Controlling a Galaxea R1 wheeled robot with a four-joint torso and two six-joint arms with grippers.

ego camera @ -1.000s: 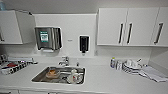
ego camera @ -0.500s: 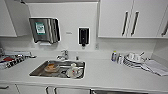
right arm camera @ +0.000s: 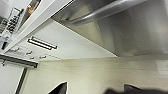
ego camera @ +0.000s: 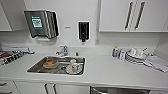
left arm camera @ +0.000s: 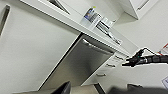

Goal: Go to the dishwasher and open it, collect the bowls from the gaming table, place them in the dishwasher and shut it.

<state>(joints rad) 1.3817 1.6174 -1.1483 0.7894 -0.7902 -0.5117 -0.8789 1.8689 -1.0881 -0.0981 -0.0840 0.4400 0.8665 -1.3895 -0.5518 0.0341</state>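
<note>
Now the robot stands at the counter (ego camera: 105, 72), and the step in hand is, I judge, opening the dishwasher (left arm camera: 82, 65). Its steel front sits shut under the counter, its top edge showing at the bottom of the head view, right of the sink (ego camera: 57, 65). The bar handle (right arm camera: 107, 11) runs close above the right wrist camera; whether either claw is open or closed I cannot tell. A sound approach: take the handle near its middle, squarely, and pull outward and down evenly. Farther back stand stacked plates (ego camera: 135, 56) and wall cupboards (ego camera: 125, 15).
</note>
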